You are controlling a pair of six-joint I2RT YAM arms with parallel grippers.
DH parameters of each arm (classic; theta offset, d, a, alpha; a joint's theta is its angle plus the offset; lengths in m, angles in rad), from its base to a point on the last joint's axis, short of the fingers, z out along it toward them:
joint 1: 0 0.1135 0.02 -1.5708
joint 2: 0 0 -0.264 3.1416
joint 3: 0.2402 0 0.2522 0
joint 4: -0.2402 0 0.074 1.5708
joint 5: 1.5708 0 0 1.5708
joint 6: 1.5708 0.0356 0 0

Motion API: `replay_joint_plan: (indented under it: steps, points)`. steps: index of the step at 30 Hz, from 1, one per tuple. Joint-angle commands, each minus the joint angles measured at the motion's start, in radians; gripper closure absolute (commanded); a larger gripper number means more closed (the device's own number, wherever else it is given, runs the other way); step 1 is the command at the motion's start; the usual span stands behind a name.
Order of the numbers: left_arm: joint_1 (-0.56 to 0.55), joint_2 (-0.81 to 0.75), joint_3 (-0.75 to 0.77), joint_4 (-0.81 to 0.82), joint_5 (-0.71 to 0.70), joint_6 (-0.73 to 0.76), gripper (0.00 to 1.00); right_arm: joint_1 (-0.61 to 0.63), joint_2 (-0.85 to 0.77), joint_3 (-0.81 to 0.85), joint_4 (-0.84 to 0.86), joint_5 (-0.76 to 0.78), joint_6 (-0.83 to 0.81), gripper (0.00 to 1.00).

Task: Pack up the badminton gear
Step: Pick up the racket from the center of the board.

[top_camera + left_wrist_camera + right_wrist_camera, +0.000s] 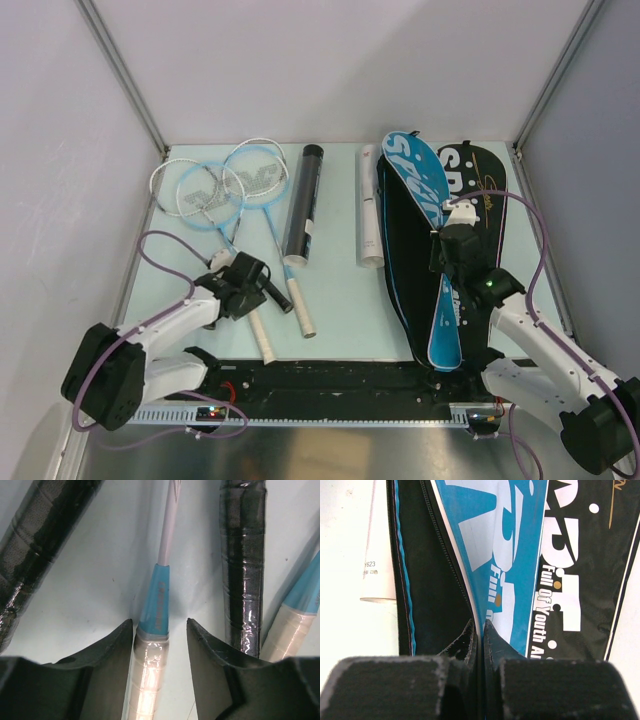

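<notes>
I'm working the first racket pickup. My left gripper (pixel 160 627) is sitting low over the white-handled racket (pixel 147 675), its jaws standing apart on either side of the grip just below the blue cone. I'm seeing a sliver of worktop (pixel 340 300) on the right side of the handle, so nothing is clamped yet. Two black-handled rackets (pixel 242 565) are lying close on either side, and a third pale handle is showing at the right edge of the wrist view. The racket heads (pixel 215 188) are overlapping at the far left of the worktop.

My right gripper (pixel 480 630) is closed, and it looks to be pinching the edge of the blue flap (pixel 495 540) of the racket bag (pixel 480 200), holding the bag open on the right side. The black tube (pixel 303 205) and a white tube (pixel 368 205) are lying side by side between the rackets and the bag – both untouched.

So packing is barely starting: all the gear is lying outside the bag. Next I'm expecting to close squarely on that white grip without catching the black handle beside it, then lift carefully – the overlapping heads may drag each other – and carry the racket across, head first, into the opening.
</notes>
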Motion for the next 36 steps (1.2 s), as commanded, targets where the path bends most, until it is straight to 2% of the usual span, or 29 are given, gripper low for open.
replay_joint_plan:
  steps: [1,5,7,11,15,17,28,36]
  points:
    - [-0.026,0.05,-0.009,0.002,-0.068,-0.04,0.49,0.006,-0.024,0.007,0.077,0.024,0.0,1.0]
    - [-0.038,0.123,-0.004,0.002,-0.077,-0.037,0.53,0.007,-0.03,0.004,0.076,0.024,0.001,1.0]
    - [-0.046,0.146,-0.003,0.002,-0.085,-0.036,0.58,0.007,-0.032,0.003,0.074,0.025,0.001,1.0]
    - [-0.066,0.164,-0.004,0.003,-0.096,-0.038,0.73,0.007,-0.038,0.001,0.073,0.027,0.001,1.0]
    - [-0.07,0.133,-0.011,0.003,-0.091,-0.027,0.93,0.007,-0.045,0.001,0.072,0.026,0.003,1.0]
    - [-0.072,0.089,-0.013,0.001,-0.093,-0.018,0.98,0.007,-0.048,0.001,0.07,0.026,0.004,1.0]
    - [-0.072,-0.201,0.08,-0.104,-0.21,0.008,1.0,0.01,-0.065,0.001,0.056,0.027,0.013,1.0]
    - [-0.072,-0.335,0.155,-0.117,-0.249,0.032,1.0,0.012,-0.066,0.001,0.058,0.028,0.015,1.0]
